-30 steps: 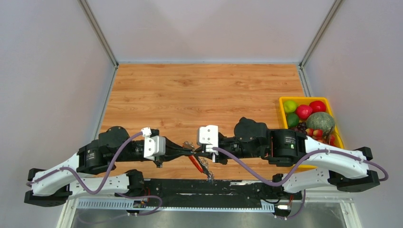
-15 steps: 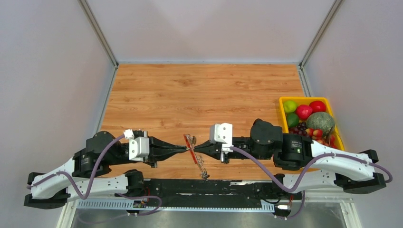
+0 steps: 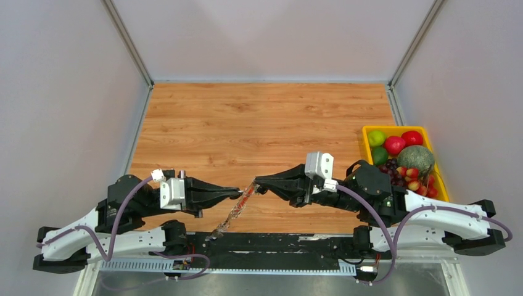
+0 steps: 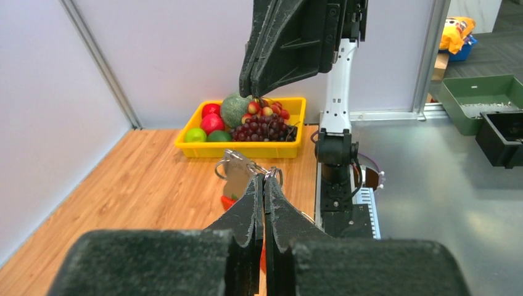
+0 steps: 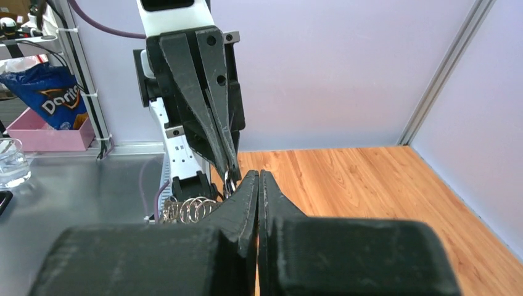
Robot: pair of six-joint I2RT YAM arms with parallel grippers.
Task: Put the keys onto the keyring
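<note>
Your left gripper (image 3: pixel 238 192) pinches keyring (image 3: pixel 240 203) at tips: red oval loop, silvery coiled chain dangling; right gripper (image 3: pixel 257 184) closed just beside

table (image 3: pixel 259 123): wooden | yellow tray (image 3: pixel 368 131): right edge | holds melon (image 3: pixel 415 158), apples (image 3: pixel 412 137), limes (image 3: pixel 376 137), grapes (image 3: pixel 390 166)

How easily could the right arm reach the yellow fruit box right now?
Probably yes. The yellow fruit box sits close beside the right arm, with nothing between them. But the right gripper is shut and points away, toward the keyring, so it must swing back.
</note>
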